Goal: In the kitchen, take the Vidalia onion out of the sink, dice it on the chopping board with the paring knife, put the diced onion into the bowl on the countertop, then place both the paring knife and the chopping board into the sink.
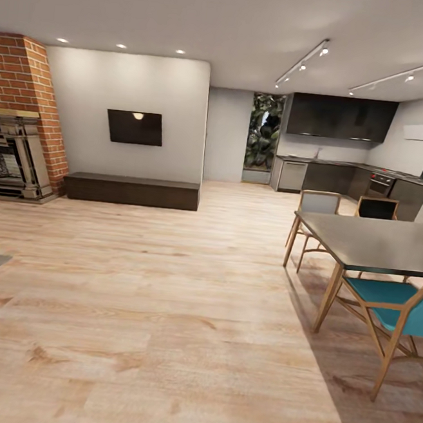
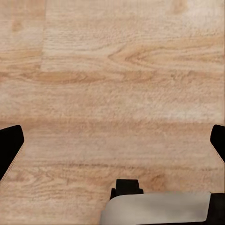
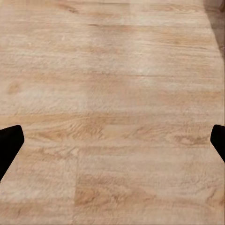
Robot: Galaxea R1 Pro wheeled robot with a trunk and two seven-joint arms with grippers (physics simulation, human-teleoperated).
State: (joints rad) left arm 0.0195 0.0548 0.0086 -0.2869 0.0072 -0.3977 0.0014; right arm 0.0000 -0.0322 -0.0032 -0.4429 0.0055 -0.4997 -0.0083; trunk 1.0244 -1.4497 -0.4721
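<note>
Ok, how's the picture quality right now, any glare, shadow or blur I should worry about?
Head view: evenly lit, dining table casts a broad shadow on the floor; the far kitchen counter is small and soft. Left wrist view: floor grain slightly blurred. Right wrist view: a pale glare patch on the floorboards.

Left gripper (image 2: 112, 140): fingers spread wide, nothing between. Right gripper (image 3: 112, 140): fingers spread wide, nothing between.

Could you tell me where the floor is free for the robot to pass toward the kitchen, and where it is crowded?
Free: the wide wooden floor between the low dark bench and the dining table, running to the far kitchen counter. Crowded: the right side, where the table and teal chair stand.
</note>
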